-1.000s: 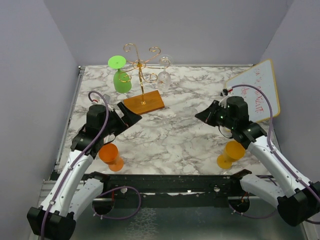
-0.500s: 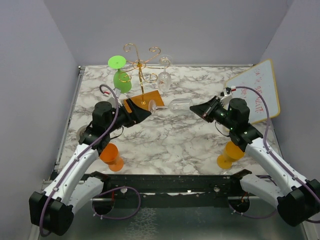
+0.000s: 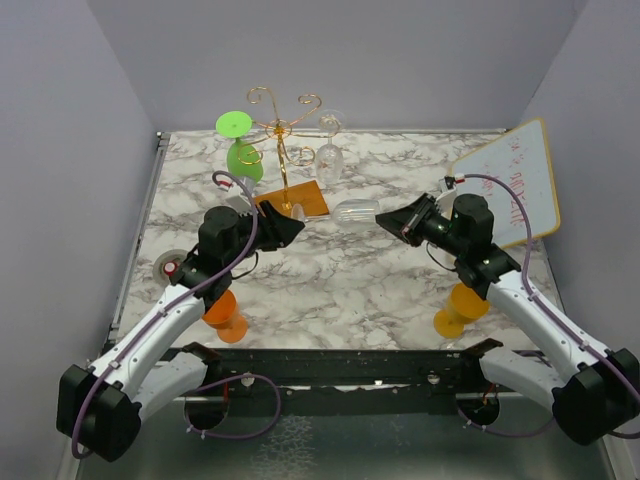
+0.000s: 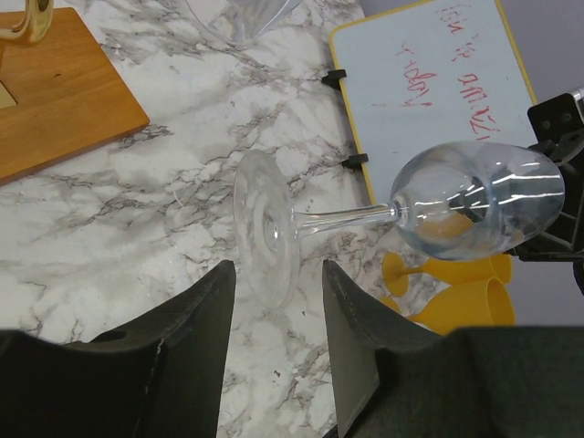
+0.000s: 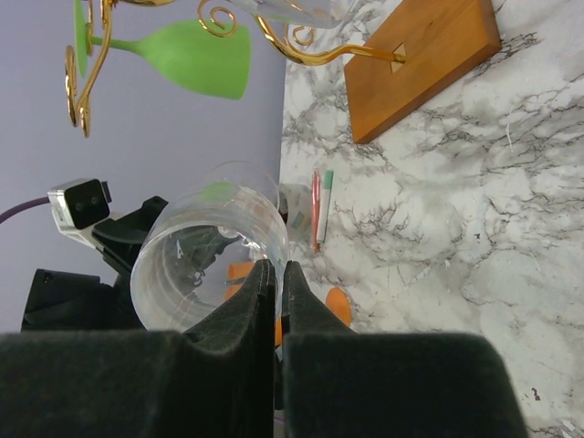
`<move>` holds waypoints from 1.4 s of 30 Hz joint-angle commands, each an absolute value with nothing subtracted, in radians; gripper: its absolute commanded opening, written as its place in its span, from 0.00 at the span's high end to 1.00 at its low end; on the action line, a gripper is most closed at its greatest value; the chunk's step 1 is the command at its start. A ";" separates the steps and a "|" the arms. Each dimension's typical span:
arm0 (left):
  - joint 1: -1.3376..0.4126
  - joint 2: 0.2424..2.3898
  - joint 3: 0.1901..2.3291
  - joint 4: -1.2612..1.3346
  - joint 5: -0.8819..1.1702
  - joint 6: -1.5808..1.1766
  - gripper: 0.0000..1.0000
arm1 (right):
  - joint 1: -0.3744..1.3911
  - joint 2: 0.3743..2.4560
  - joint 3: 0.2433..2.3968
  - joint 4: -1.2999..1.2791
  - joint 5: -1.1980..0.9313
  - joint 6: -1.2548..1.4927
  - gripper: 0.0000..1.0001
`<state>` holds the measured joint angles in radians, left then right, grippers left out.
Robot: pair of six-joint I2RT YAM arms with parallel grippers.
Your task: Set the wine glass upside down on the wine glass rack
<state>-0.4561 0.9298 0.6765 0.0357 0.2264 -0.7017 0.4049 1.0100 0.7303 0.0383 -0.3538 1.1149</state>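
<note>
- Near the far edge, left of centre: the wine glass rack [image 3: 287, 150], with a green glass [image 3: 243, 162] and a clear glass [image 3: 328, 158] hanging bowl-down from its arms.
- Toward the near-left corner, an orange goblet [image 3: 222, 312]; toward the near-right corner, a yellow goblet [image 3: 462, 305].
- Against the right edge, a tilted whiteboard [image 3: 510, 185] with red scribble.
- In the right wrist view, two markers [image 5: 319, 205], one red and one green, lying flat on the table [image 3: 350, 280] past the rack's base.
- Between the two arms, over the middle of the table and just right of the rack's wooden base: the wine glass [image 3: 355, 212], seemingly lifted off the marble.
- Turned on its side, long axis running left to right, foot toward the left edge and mouth toward the right edge.
- Pinched at the bowl's rim by the right gripper [image 5: 278, 274], pads pressed together on the thin glass wall.
- Flanked at the foot by the left gripper [image 4: 278, 269], fingers spread to either side of the disc; cannot tell whether touching.
- Closest neighbour of the foot: the near right corner of the rack's base.
- Glass: clear, thin and smooth, with a rounded bowl, a slim straight stem and a flat round foot.
- Rack: thin gold wire, curled scroll arms on a central stem, set on a flat rectangular orange-brown wood base.
- Table: white marble pattern with grey veins.
</note>
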 commanded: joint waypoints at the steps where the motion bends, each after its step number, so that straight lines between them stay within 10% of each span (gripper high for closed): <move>1: -0.476 0.958 0.686 0.069 0.171 -0.667 0.56 | 0.410 1.021 0.735 0.123 -0.406 1.157 0.99; 25: -0.538 0.964 0.766 0.071 0.132 -0.289 1.00 | 0.412 1.046 0.723 0.146 -0.472 1.172 0.98; 34: -0.561 0.927 0.815 0.060 0.011 -0.067 1.00 | 0.412 0.996 0.734 0.008 -0.426 1.110 0.41; 42: -0.563 0.874 0.831 0.064 -0.017 0.217 1.00 | 0.411 0.932 0.804 -0.302 -0.322 0.893 0.28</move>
